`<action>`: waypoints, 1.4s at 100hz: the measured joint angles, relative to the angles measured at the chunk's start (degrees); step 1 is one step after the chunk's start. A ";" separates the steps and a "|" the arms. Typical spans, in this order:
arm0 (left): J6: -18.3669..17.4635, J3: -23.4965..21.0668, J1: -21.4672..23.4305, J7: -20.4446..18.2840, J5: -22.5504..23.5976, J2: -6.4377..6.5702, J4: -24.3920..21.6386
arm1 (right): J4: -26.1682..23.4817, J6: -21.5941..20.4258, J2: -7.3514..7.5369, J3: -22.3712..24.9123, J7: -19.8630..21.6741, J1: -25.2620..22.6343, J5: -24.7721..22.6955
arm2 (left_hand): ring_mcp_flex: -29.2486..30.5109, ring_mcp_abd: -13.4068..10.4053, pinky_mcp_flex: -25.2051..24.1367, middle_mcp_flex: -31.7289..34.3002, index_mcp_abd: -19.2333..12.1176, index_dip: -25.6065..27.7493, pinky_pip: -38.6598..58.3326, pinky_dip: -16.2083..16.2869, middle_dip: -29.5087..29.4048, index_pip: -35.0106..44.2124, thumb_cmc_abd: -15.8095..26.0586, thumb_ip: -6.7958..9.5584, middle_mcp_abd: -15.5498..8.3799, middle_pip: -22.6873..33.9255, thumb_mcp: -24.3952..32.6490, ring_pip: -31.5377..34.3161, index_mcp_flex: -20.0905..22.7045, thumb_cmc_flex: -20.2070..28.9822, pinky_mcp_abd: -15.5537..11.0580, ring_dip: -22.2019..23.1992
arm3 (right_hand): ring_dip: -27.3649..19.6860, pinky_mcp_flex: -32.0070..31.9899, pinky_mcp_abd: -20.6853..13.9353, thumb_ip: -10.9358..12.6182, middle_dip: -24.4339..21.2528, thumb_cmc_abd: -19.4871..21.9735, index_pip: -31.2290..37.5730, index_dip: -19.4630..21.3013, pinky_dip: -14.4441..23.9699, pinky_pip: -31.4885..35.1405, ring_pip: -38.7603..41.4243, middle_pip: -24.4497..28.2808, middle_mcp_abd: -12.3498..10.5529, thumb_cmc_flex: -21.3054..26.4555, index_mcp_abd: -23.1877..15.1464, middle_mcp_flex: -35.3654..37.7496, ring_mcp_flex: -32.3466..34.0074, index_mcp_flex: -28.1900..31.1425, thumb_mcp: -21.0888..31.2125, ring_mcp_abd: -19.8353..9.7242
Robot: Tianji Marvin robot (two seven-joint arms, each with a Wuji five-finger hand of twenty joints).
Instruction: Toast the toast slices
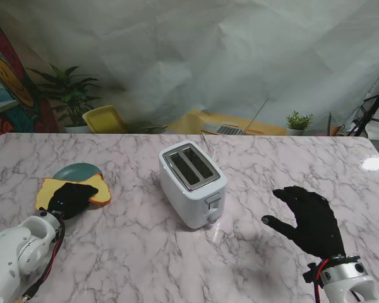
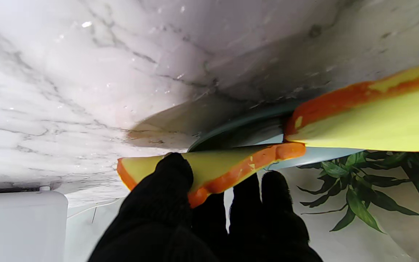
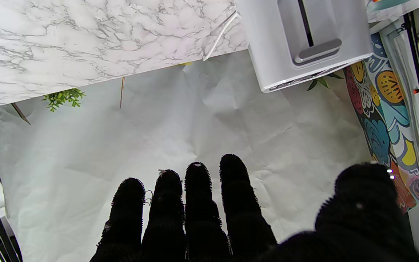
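Left hand [image 1: 71,199] is closing around one toast slice [image 2: 209,171] at the plate [image 1: 76,170]; keep it level when lifting. Toaster [image 1: 191,183] at centre, slots empty. Right hand [image 1: 309,221] hovers spread, holding nothing.

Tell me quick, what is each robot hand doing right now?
Left robot hand: closing around a toast slice at the plate.
Right robot hand: open, holding nothing, beside the toaster.
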 measured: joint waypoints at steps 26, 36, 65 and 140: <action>-0.24 -0.84 0.21 1.20 -0.77 -0.26 -0.16 | 0.10 0.12 -0.01 -0.05 -0.01 0.08 0.00 | 1.89 -0.17 1.25 3.56 -2.55 -0.01 0.65 0.62 0.00 5.65 0.75 -0.08 -1.41 0.94 -2.02 0.06 2.07 0.02 -0.06 0.01 | 0.00 0.00 0.00 0.00 0.00 0.00 0.00 -0.03 0.01 0.00 0.00 0.00 0.00 0.44 0.00 0.07 0.01 0.00 -0.03 0.01; -0.17 -1.11 0.35 2.72 -1.27 -0.46 -0.12 | 0.14 0.15 -0.01 -0.07 -0.03 0.12 0.01 | 3.19 -0.20 2.04 4.26 -4.20 0.92 1.36 0.68 0.05 9.77 1.42 -0.09 -2.02 1.61 -2.93 0.15 3.01 0.03 -0.06 0.01 | 0.00 0.01 0.00 0.00 0.00 0.00 0.00 -0.04 0.02 0.00 0.00 0.00 0.00 0.44 0.00 0.07 0.01 0.00 -0.04 0.01; 1.00 -2.14 0.71 7.48 -3.40 -1.43 -0.11 | 0.20 0.17 -0.01 -0.16 -0.05 0.21 0.02 | 5.42 -0.21 4.12 7.10 -6.04 3.76 2.54 0.81 2.35 19.76 1.42 -0.11 -2.15 2.46 -3.02 1.84 3.57 0.03 0.08 0.02 | 0.00 0.02 0.00 0.00 0.00 0.00 0.00 -0.70 0.02 0.00 0.00 -0.01 0.00 0.44 0.00 0.09 0.02 0.00 -0.05 0.01; 9.29 -1.58 -3.21 16.90 -16.34 -5.53 3.37 | 0.25 0.12 -0.06 -0.22 -0.43 0.19 -0.03 | 16.06 2.03 11.29 15.74 -5.78 22.70 14.13 5.10 14.62 26.59 1.26 -2.96 -0.10 12.78 1.58 12.02 1.91 -0.10 3.83 15.69 | 0.00 0.13 0.00 0.00 0.00 0.00 0.00 -1.24 0.04 0.00 0.00 -0.01 0.00 0.45 0.00 0.09 0.02 0.00 -0.05 0.01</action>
